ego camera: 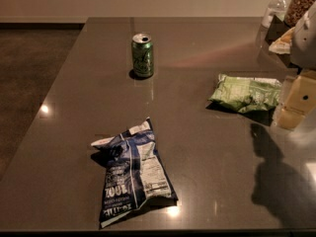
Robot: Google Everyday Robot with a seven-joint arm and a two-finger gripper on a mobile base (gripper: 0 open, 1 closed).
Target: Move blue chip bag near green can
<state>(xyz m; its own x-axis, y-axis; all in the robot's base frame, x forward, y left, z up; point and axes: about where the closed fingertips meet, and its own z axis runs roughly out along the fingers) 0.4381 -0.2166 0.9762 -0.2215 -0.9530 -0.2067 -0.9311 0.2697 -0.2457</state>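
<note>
The blue chip bag (132, 174) lies flat near the front of the dark table (207, 152), crinkled, with its nutrition panel facing up. The green can (142, 55) stands upright at the back centre-left, well apart from the bag. My gripper (295, 105) shows as a pale block at the right edge, above the table, far right of the blue bag and just right of the light green chip bag. It holds nothing that I can see.
A light green chip bag (244, 94) lies at the right, beside the gripper. Jars and a bottle (291, 6) stand at the back right corner. The table's left edge drops to a dark floor (29, 73).
</note>
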